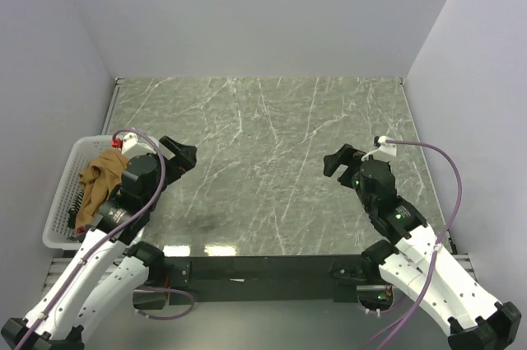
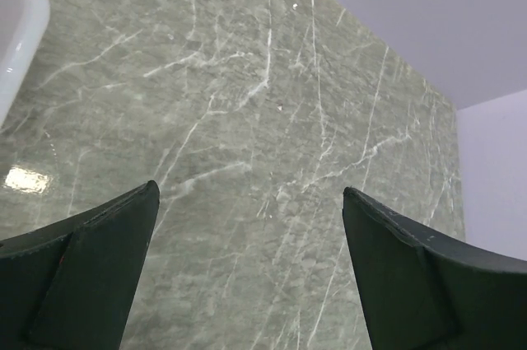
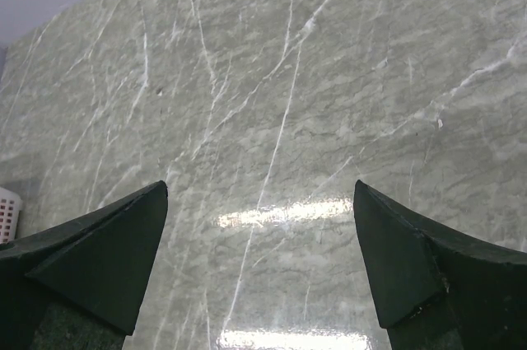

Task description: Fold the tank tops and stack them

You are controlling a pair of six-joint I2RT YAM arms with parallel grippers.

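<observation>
A: Checking tools first. L side?
B: The left gripper [image 1: 179, 155] has its jaws spread wide w/ nothing btwn them. Wrist view shows the marble table [image 1: 272, 136], the wall and a white rim past the fingers. It hangs over the table's left part, tips aimed toward the middle, no cloth touched.
A: R side?
B: The right gripper [image 1: 336, 161] is the same: jaws wide apart and empty, over the table's right part, tips aimed inward.
A: Where's the clothing?
B: A tan-brown tank top [image 1: 97, 179] lies bunched in the white mesh basket [image 1: 59, 220] at the table's left edge. It sits just beside the L wrist, behind the L fingertips, and well apart from the R tool. Part of the basket's contents is hidden by the L arm.
</observation>
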